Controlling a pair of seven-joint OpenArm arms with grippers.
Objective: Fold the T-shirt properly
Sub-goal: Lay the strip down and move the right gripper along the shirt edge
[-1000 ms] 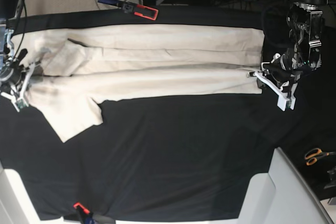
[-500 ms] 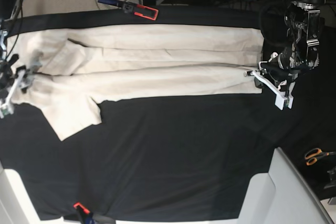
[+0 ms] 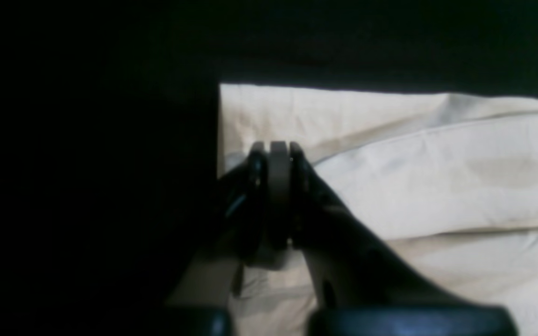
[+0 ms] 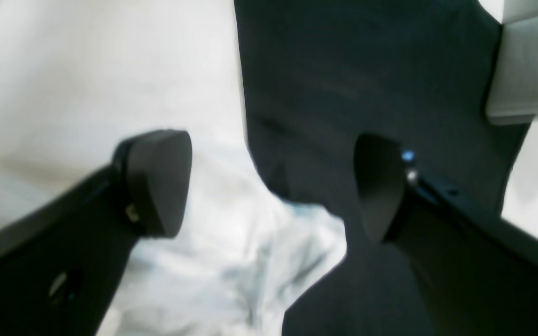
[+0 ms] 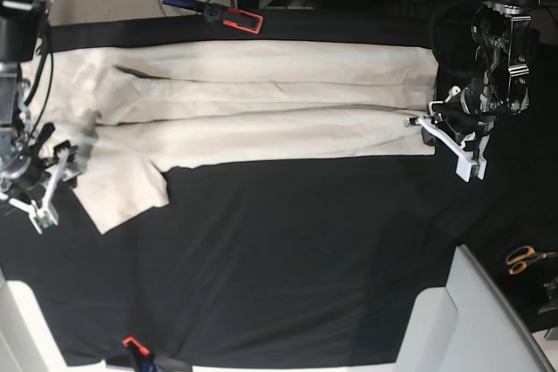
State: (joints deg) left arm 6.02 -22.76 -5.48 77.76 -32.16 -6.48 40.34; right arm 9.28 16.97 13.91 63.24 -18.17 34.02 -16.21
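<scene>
T-shirt [image 5: 261, 106] lies flat across the far half of the counter [image 5: 288, 259], which is draped in a black cloth; the shirt is folded lengthwise into a long band, hem end toward the left gripper [image 5: 433, 125], collar and sleeve end toward the right gripper [image 5: 42, 182]. One sleeve [image 5: 122, 193] juts out from the band toward the near side, not yet tucked in. Left gripper: fingers [image 3: 278, 186] pressed together, sitting at the hem edge; the left wrist view shows a pale strip between the pads, likely a pinch of cloth, but I cannot confirm it. Right gripper: fingers [image 4: 157, 182] spread wide, nothing between them, hovering over the edge where crumpled cloth meets the black cover. Handling judgement: thin cotton, light and limp, holds no shape of its own; it will sag and wrinkle if lifted from one point, and will drag on the cover cloth rather than slide cleanly. Best holds are doubled or seamed edges, namely hem corners, the sleeve cuff and the shoulder seam, where the layers give the pads something to bite. The loose sleeve looks like the next candidate, taken at its outer corner and laid over the band.
</scene>
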